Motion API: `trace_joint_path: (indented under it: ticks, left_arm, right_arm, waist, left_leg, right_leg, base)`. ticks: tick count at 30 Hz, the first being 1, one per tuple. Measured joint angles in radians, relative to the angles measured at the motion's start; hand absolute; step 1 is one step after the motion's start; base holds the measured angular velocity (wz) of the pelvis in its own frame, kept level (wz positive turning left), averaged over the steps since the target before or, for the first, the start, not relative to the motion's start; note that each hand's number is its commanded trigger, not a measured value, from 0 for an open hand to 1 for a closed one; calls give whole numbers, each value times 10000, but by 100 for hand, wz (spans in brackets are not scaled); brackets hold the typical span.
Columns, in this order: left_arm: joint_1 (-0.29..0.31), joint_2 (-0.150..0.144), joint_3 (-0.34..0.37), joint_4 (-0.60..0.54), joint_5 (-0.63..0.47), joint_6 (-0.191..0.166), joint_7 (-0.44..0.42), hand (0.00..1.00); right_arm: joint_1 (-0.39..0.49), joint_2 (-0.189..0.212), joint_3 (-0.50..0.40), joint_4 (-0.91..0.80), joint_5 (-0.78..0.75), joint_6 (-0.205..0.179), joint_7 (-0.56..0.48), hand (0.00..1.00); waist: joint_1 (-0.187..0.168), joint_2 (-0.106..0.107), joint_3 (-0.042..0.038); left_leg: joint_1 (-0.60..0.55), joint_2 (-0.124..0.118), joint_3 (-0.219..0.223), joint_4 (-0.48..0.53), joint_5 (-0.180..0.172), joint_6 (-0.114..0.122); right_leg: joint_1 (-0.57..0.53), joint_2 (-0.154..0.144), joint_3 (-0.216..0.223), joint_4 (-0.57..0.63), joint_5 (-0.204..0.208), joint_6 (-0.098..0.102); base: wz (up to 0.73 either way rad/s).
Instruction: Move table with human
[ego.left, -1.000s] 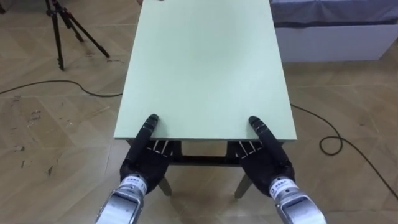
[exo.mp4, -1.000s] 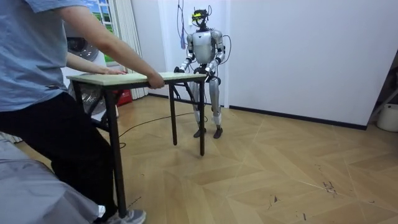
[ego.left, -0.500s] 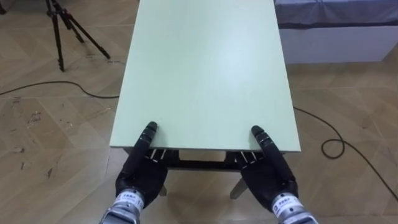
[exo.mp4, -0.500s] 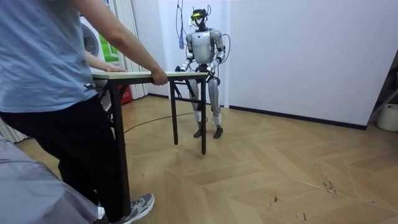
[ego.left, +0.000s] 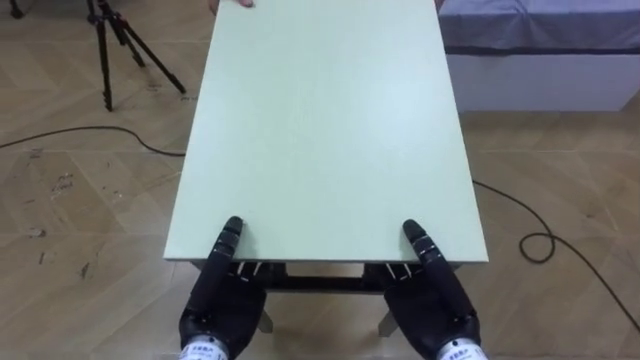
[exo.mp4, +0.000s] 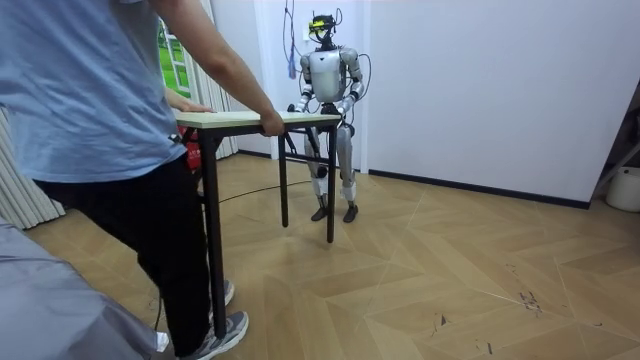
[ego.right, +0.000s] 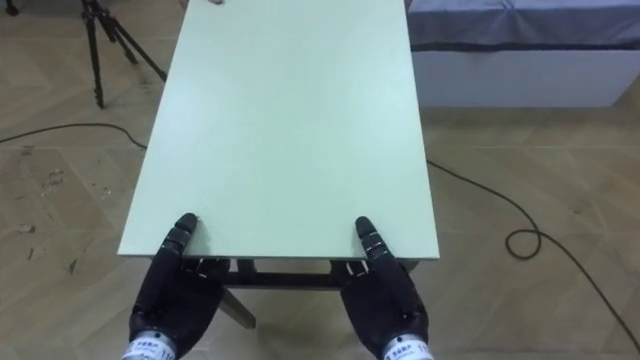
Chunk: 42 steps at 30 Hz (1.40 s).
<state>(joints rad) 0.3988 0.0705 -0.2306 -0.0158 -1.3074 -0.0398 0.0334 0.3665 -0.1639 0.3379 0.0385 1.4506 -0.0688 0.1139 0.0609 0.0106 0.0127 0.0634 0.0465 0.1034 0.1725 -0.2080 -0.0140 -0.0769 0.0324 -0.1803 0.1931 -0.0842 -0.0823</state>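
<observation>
A pale green table top (ego.left: 325, 130) on dark legs stretches away from me. My left hand (ego.left: 222, 295) and right hand (ego.left: 432, 298) grip its near edge at the two corners, thumbs lying on top and palms below the edge. At the far end a person's hand (ego.left: 232, 3) rests on the top. In the room view the person (exo.mp4: 100, 150) stands at the room view's left, holding that end of the table (exo.mp4: 255, 119) with a hand (exo.mp4: 270, 124), while I stand upright at the other end before a white wall.
A black tripod (ego.left: 120, 40) stands on the floor at the far left, with a dark cable (ego.left: 90, 135) running past it. A low grey and white bed (ego.left: 540, 60) lies at the far right, a looped cable (ego.left: 545, 245) near it. Open wooden floor (exo.mp4: 480, 260) spreads to the room view's right.
The person has stepped towards the room view's right, swinging their end of the table that way. In the eye view the near edge and my hands sit lower in the picture.
</observation>
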Motion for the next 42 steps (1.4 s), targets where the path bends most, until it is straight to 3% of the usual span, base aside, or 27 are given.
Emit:
trace_joint_path:
  ticks: [2,6,9,12,13,15,17,19,22,23,25,26,27,28,29,31,32,33,34,35,36,37,38,39,40,41,42]
  left_arm:
    - [113,110,-176,-82,-76,-187,-132,100]
    - [303,391,-482,-81,-400,-389,-420,100]
    - [360,513,-509,-65,-556,-375,-434,100]
    - [792,494,-599,-62,-656,-560,-678,100]
    - [936,566,-585,-64,-780,-612,-904,100]
    - [910,708,-582,-72,-848,-575,-1037,100]
    - [786,837,-590,-75,-854,-516,-1040,100]
    - [541,802,-577,-53,-982,-529,-1037,100]
    - [-65,801,-594,107,-1070,-533,-1037,100]
    - [-185,814,-609,147,-1113,-537,-1037,100]
    - [-646,807,-831,494,-1252,-693,-1037,100]
    - [-739,774,-877,668,-1268,-709,-1037,100]
    - [-712,655,-899,841,-1274,-709,-1035,100]
    - [-548,613,-923,900,-1316,-709,-1033,100]
    - [-472,625,-929,904,-1378,-710,-1036,100]
    - [-382,675,-952,1004,-1443,-726,-1044,100]
    - [-337,687,-951,1004,-1470,-747,-1048,100]
    - [-300,697,-970,1060,-1503,-746,-1070,100]
    - [-300,665,-1024,1179,-1468,-630,-1060,100]
    - [-302,707,-1119,1190,-1419,-569,-1057,100]
    - [-325,854,-1410,1162,-1333,-518,-1058,100]
    - [-273,1058,-1670,1041,-1248,-512,-1061,100]
    - [-196,1103,-1704,916,-1223,-459,-1063,100]
    - [-107,1272,-1672,699,-1196,-437,-1065,100]
    - [68,1113,-1657,682,-1209,-458,-1065,100]
    - [244,987,-1612,597,-1274,-507,-1091,100]
    - [389,1128,-1323,240,-1645,-590,-1236,100]
  right_arm:
    - [80,-20,45,0,135,-83,165,100]
    - [334,-92,164,20,195,-272,350,100]
    - [362,-337,344,27,361,-259,438,100]
    - [470,-433,490,34,273,-250,545,100]
    - [461,-441,552,32,256,-249,578,100]
    - [469,-546,588,32,292,-230,731,100]
    - [430,-598,614,20,404,-255,767,100]
    - [193,-635,617,-20,400,-344,776,100]
    - [-157,-669,621,-39,404,-530,833,100]
    - [-210,-669,604,-39,407,-545,833,100]
    - [-288,-574,508,-12,402,-631,834,100]
    - [-261,-534,457,43,398,-617,833,100]
    - [-167,-543,316,106,311,-537,835,100]
    - [-17,-631,323,121,309,-451,839,100]
    - [21,-628,317,137,328,-431,839,100]
    - [172,-477,293,180,353,-239,839,100]
    - [167,-450,276,202,354,-155,839,100]
    - [166,-456,218,268,341,-26,839,100]
    - [387,-517,76,296,385,68,856,100]
    - [580,-503,11,291,436,55,950,100]
    - [1028,-506,-8,276,772,-50,1287,100]
    - [1410,-545,-4,244,1046,-200,1624,100]
    - [1516,-639,78,196,1190,-255,1700,100]
    - [1440,-801,278,133,1378,-338,1721,100]
    - [1175,-1181,449,133,1523,-390,1561,100]
    - [934,-1435,567,95,1582,-375,1483,100]
    - [298,-1432,862,71,1648,-387,1225,100]
  waist:
    - [14,-96,-15]
    - [207,-287,-1]
    - [455,-117,36]
    - [829,163,34]
    - [752,227,39]
    - [414,285,90]
    - [253,315,145]
    - [208,519,249]
    - [-61,653,216]
    - [-132,657,213]
    - [-422,652,210]
    - [-462,601,197]
    - [-527,589,145]
    - [-558,572,30]
    - [-569,536,6]
    - [-746,248,-10]
    - [-827,156,-15]
    - [-895,81,56]
    - [-1131,59,64]
    - [-1230,46,66]
    - [-1232,-4,41]
    - [-1188,-102,27]
    - [-1125,-182,18]
    - [-1064,-478,176]
    - [-990,-120,-104]
    - [-808,484,-407]
    - [-637,340,-103]
  left_leg:
    - [-309,126,8,481,-200,-47]
    - [-1653,464,31,3435,-505,-327]
    - [-2704,990,67,5640,-300,-499]
    - [-3127,1428,61,8106,294,-659]
    - [-3091,1466,52,8692,354,-692]
    - [-2847,1498,38,8614,414,-794]
    - [-2338,1461,40,8115,-44,-861]
    - [-1638,1293,-82,6936,-1215,-1006]
    - [-1142,934,-120,4928,-2429,-711]
    - [-1074,854,-120,4564,-2586,-643]
    - [-1097,485,16,3725,-2900,-205]
    - [-1180,419,48,3699,-2789,-98]
    - [-1254,249,246,3732,-2662,64]
    - [-1315,118,405,3700,-2551,246]
    - [-1372,42,472,3668,-2447,329]
    - [-1729,-446,508,3551,-1942,679]
    - [-1835,-521,564,3511,-1802,738]
    - [-1929,-480,833,3542,-1642,912]
    - [-1922,-204,1188,3556,-1512,1000]
    - [-1923,-4,1402,3518,-1432,990]
    - [-1878,399,1985,3309,-1204,795]
    - [-1822,593,2462,3038,-966,696]
    - [-1800,673,2769,3011,-918,661]
    - [-1920,390,2887,3217,-895,535]
    - [-2474,-224,2373,3354,-976,956]
    - [-2822,-232,2238,3319,-960,1184]
    - [-3004,-667,1865,3275,-941,1733]
  right_leg:
    - [-291,24,-93,303,-99,-87]
    - [-573,84,-90,788,-449,-338]
    - [-614,435,-105,867,-535,-559]
    - [-585,466,-904,868,-572,-738]
    - [-578,453,-1285,855,-532,-835]
    - [-776,463,-1798,941,-407,-993]
    - [-1107,459,-1974,1193,-373,-1103]
    - [-1525,475,-2282,1170,-21,-1252]
    - [-2386,212,-2626,1175,557,-1366]
    - [-2536,131,-2706,1180,637,-1366]
    - [-2950,-371,-2963,1170,1025,-1196]
    - [-2953,-535,-2940,1160,1136,-1132]
    - [-2924,-763,-2806,1094,1358,-813]
    - [-2908,-861,-2606,852,1647,-169]
    - [-2895,-919,-2548,688,1811,188]
    - [-2752,-1226,-2450,-242,2677,1523]
    - [-2762,-1305,-2347,-415,2883,1844]
    - [-3016,-1573,-1987,652,2684,1400]
    - [-3286,-1894,-1260,2861,1383,855]
    - [-3277,-2058,-934,3928,657,862]
    - [-3001,-2290,-347,5782,-466,1027]
    - [-2293,-2517,18,6485,-1159,1133]
    - [-2021,-2620,197,6624,-1392,1207]
    - [-1980,-2442,618,6115,-1621,1672]
    - [-2143,-2067,730,5042,-1609,2493]
    - [-2121,-1633,929,4506,-1547,2702]
    - [-2379,-1918,1032,6154,-1661,2065]
  base:
    - [0]
    - [-3]
    - [-23]
    - [-64]
    - [-41]
    - [49]
    - [38]
    - [7]
    - [27]
    - [41]
    - [45]
    - [35]
    - [11]
    - [0]
    - [-6]
    - [11]
    - [20]
    - [49]
    - [76]
    - [115]
    - [112]
    - [90]
    - [28]
    - [-43]
    - [-86]
    - [-138]
    - [-89]
